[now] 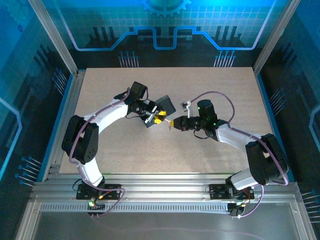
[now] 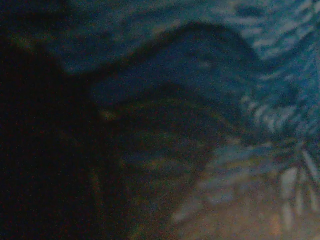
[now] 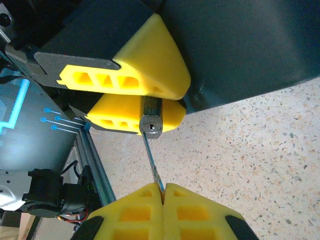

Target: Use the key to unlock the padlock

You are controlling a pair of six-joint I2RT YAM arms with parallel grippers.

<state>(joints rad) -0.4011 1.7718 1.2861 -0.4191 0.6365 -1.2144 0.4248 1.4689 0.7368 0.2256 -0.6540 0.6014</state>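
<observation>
My left gripper (image 1: 159,119) is shut on the padlock (image 1: 165,106), a dark block held above the table's middle. In the left wrist view its blue-and-yellow swirled face (image 2: 215,75) sits blurred, right against the lens. In the right wrist view the left gripper's yellow fingers (image 3: 150,65) clamp a grey metal end with a small keyhole (image 3: 151,125). My right gripper (image 3: 163,189) is shut on the key (image 3: 152,162), a thin blade. The key's tip meets the lower left edge of the keyhole face. I cannot tell whether it is inside the slot. The right gripper (image 1: 171,123) faces the left one.
The speckled tabletop (image 1: 210,85) lies open around both arms. An aluminium rail (image 3: 92,155) runs along the table edge. Blue panels wall in the back and sides. A wrist camera (image 1: 187,105) sticks out from the right gripper.
</observation>
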